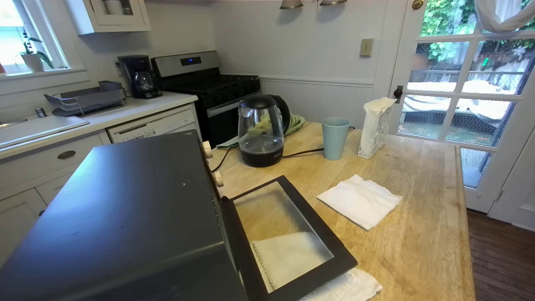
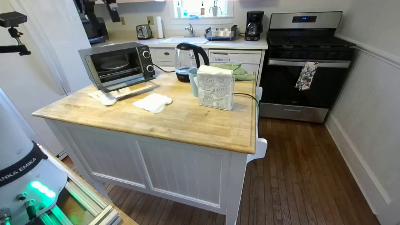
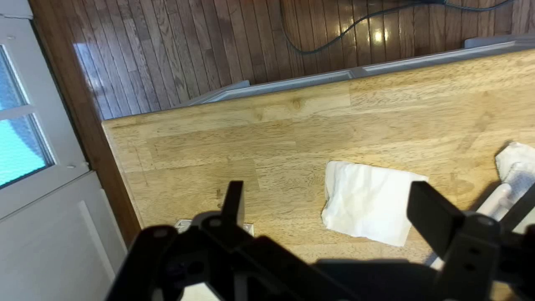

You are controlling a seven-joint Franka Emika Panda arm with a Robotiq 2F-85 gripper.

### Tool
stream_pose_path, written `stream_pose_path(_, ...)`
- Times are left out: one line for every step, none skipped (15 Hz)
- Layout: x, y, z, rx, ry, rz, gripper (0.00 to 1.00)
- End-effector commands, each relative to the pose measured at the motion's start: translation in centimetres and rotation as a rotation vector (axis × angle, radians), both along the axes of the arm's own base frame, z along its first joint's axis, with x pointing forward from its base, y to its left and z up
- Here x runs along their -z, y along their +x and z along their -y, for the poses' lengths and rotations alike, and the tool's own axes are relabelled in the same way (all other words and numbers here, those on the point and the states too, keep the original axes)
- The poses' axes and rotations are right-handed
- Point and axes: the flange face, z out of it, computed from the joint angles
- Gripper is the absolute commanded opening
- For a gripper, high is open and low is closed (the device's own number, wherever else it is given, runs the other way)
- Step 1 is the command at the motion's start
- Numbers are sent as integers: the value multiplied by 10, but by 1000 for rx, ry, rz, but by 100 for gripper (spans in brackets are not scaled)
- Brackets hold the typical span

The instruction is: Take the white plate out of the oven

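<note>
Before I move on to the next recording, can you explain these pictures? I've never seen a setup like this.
This is a single robot arm with a two-fingered gripper. Two pictures come from cameras outside it, looking over a wooden island; the third comes from its wrist, looking down past the gripper. On the island are a toaster oven with its door lowered, a glass kettle, a blue-green cup, a napkin holder, a green cloth and a flat white napkin. Inside the toaster oven, a round plate shows dimly. The gripper is open, holding nothing.
</note>
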Motion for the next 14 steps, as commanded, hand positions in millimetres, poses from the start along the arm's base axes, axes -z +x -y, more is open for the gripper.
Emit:
stream_pose_path(-1, 0, 0, 0, 0, -1, 100)
stream_pose_path(-1, 0, 0, 0, 0, -1, 100)
stream_pose_path(-1, 0, 0, 0, 0, -1, 100)
stream_pose_path(-1, 0, 0, 0, 0, -1, 100)
stream_pose_path(-1, 0, 0, 0, 0, -1, 100)
stream_pose_path(-1, 0, 0, 0, 0, -1, 100)
stream_pose_path(1, 7, -7, 3, 20, 8, 100)
stream_pose_path(4, 15, -16, 23, 49, 10, 100)
stream_pose_path(8, 20, -24, 16, 72, 7, 100)
stream_pose_path(14, 26, -35, 40, 105, 5, 100)
stream_pose_path(20, 31, -46, 28, 142, 0, 100)
stream_pose_path(28, 38, -57, 54, 166, 7, 100)
stream_pose_path(36, 46, -70, 70, 203, 13, 100)
stream_pose_path(44, 54, -83, 88, 250, 8, 100)
